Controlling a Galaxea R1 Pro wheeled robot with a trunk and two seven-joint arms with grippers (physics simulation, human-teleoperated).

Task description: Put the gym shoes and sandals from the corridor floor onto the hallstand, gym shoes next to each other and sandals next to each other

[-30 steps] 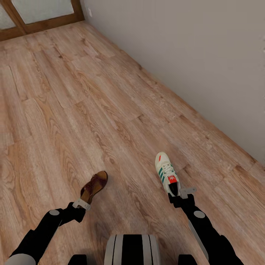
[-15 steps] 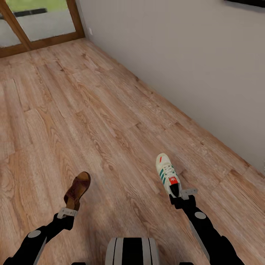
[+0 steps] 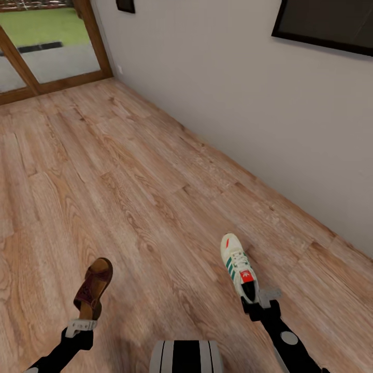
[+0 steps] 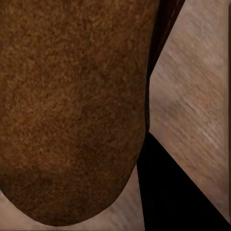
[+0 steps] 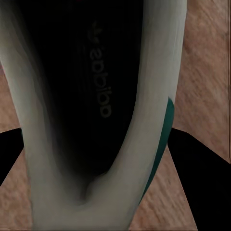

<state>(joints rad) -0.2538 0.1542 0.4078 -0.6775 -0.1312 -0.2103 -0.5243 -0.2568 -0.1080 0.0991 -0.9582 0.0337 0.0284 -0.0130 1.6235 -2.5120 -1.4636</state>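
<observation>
The step in hand looks like the carry: one sandal (image 3: 93, 289), lower left of the head view, is clamped at its heel by the left gripper (image 3: 81, 326), and one gym shoe (image 3: 238, 267), lower centre-right, is gripped at its heel by the right gripper (image 3: 263, 301). Both point away over the corridor floor (image 3: 129, 176). Next the base likely needs to turn and find the rack. The sandal is dark brown with a wide strap; the sneaker is cream with green stripes and a red tongue label.
</observation>
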